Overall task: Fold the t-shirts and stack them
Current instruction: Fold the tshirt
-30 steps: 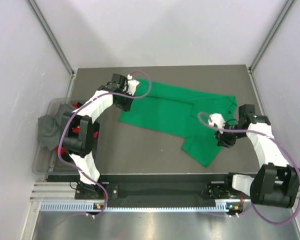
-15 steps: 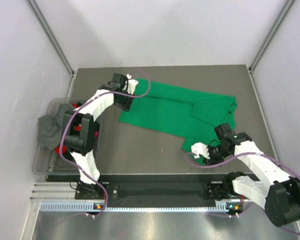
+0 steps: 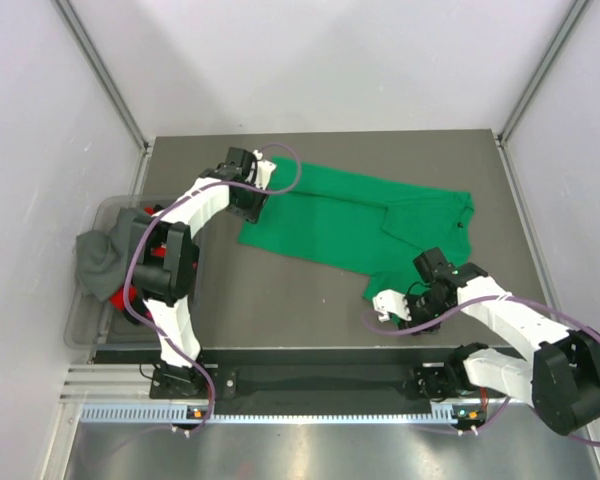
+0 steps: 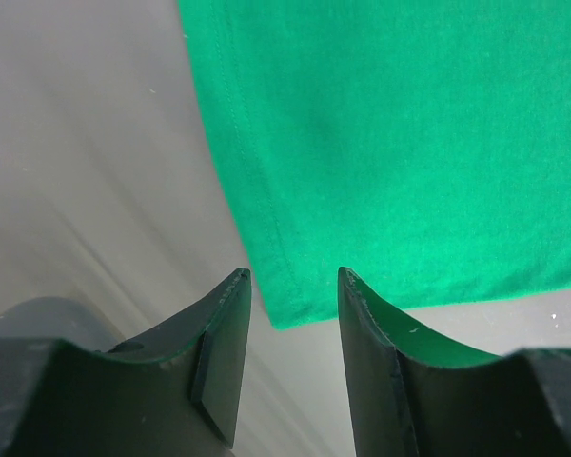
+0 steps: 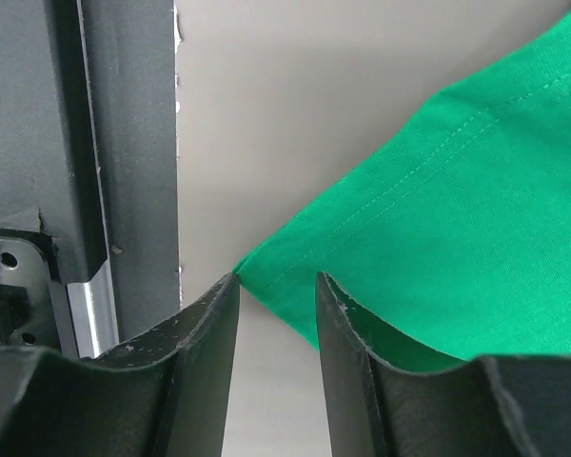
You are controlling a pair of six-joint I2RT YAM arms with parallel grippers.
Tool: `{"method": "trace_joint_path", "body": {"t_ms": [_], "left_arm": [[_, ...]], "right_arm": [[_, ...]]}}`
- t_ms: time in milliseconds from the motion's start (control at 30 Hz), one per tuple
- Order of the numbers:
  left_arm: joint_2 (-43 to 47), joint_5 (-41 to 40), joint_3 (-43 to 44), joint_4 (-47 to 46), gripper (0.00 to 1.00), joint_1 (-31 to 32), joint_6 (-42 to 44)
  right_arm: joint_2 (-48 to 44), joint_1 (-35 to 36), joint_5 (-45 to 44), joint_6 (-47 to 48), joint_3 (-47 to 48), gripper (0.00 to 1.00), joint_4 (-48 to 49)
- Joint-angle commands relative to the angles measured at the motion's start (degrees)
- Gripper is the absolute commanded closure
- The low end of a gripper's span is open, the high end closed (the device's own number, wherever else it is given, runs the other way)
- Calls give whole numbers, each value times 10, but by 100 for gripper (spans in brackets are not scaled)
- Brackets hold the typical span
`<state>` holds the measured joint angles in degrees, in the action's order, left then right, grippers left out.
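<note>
**Left claw** (image 4: 295, 281). My two fingers stood apart with nothing pinched between them. Just beyond their tips lay a hemmed corner of the green t-shirt (image 4: 409, 143), flat on the grey table (image 4: 95, 143). I could not tell whether the tips touched the cloth.

**Right claw** (image 5: 277, 281). These fingers were also parted and gripped nothing. Another stitched corner of the same shirt pointed into the gap between them. To one side of that corner ran the dark rail (image 5: 124, 143) at the table's near edge.

**Overhead view.** The green t-shirt was spread across the middle and right of the table, partly folded, with one flap doubled over near its right end. My left claw hung over its left edge, toward the far side. My right claw sat low at its near edge, close to the rail.

**Surroundings.** A clear plastic bin (image 3: 80, 320) stood at the table's left side. A grey t-shirt (image 3: 98, 262) was slumped over its left wall.
</note>
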<state>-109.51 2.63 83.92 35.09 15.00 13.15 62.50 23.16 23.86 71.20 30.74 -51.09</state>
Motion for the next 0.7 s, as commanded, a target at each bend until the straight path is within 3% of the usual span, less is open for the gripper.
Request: {"method": "trace_joint_path", "body": {"t_ms": [0,600,667], "left_arm": [[-6,-6,27,5,53,-5,-7],[-3,-14,32,13,53,-15,-8],[-4,-14,32,14,52,-16,-9]], "right_arm": [[2,19,-7,-7,-5,62,15],[10,44,-49,-11,-10,59,9],[19,44,-51,-14,-19,63,24]]}}
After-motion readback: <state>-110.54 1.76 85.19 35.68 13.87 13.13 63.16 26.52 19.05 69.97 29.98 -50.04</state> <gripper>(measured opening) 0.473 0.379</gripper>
